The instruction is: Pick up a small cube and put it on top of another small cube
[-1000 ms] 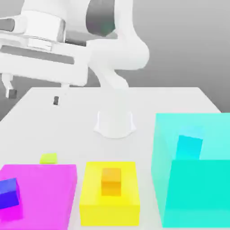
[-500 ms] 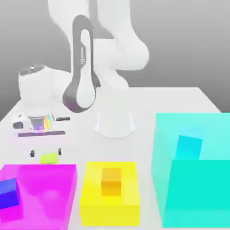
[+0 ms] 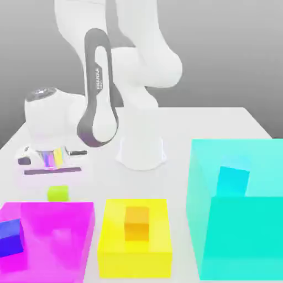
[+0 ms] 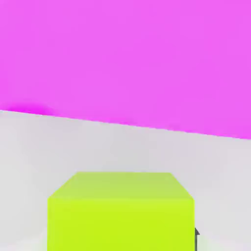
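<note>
A small lime-green cube (image 3: 57, 193) (image 4: 120, 211) sits on the white table (image 3: 221, 124) just behind the magenta block (image 3: 52, 232) (image 4: 125, 59). My gripper (image 3: 57, 187) hangs straight down over the cube from the hand, its fingers closed in against the cube's sides. In the hand view a dark fingertip (image 4: 196, 236) shows at the cube's edge. Other small cubes are a blue one (image 3: 11, 239) on the magenta block, an orange one (image 3: 137, 223) on the yellow block (image 3: 134, 246), and a cyan one (image 3: 232, 181) on the cyan block (image 3: 237, 237).
The arm's white base (image 3: 141, 152) stands mid-table behind the yellow block. The tall cyan block fills the exterior view's right. Bare table lies behind and to the exterior view's left of the lime cube.
The arm swung down from high up to the lime cube. The fingers, spread either side of the cube half a second ago, have closed on it.
</note>
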{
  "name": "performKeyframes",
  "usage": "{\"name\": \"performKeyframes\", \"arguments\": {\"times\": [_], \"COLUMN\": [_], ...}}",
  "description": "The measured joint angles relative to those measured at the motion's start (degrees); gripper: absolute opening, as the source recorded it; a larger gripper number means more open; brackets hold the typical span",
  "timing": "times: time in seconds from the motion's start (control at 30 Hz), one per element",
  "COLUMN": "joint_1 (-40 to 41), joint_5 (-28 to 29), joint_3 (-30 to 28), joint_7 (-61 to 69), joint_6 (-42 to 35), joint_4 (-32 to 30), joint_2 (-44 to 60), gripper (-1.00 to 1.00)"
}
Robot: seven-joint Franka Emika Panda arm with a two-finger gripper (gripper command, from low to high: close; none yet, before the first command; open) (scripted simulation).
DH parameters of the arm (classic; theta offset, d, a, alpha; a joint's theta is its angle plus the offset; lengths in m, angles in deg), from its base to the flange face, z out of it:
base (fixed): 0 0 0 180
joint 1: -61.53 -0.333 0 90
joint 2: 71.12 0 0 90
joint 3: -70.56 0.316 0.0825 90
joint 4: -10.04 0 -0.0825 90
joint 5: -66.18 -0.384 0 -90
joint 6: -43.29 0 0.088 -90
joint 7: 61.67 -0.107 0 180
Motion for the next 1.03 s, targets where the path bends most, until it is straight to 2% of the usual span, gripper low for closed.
{"name": "performKeyframes", "arguments": {"times": [0.07, 0.27, 0.37, 0.77, 0.87, 0.9, 1.03], "joint_1": [1.18, 5.34, 2.55, -1.76, -1.94, -1.89, -1.89], "joint_5": [4.14, 3.02, 2.61, 3.14, 2.27, 1.92, 1.92], "joint_3": [-0.46, 4.01, 6.19, 6.87, 7.01, 7.10, 7.10], "joint_7": [-3.75, -16.69, -24.07, -55.23, -56.73, -56.65, -56.64], "joint_6": [-3.20, -11.39, -15.38, -31.18, -27.04, -25.00, -25.00], "joint_4": [-0.10, 8.66, 13.70, 33.86, 34.35, 34.08, 34.08], "joint_2": [-3.41, -2.75, -1.65, 2.57, 7.19, 8.97, 8.97], "gripper": [-1.00, -1.00, -1.00, -1.00, -1.00, 1.00, 1.00]}}
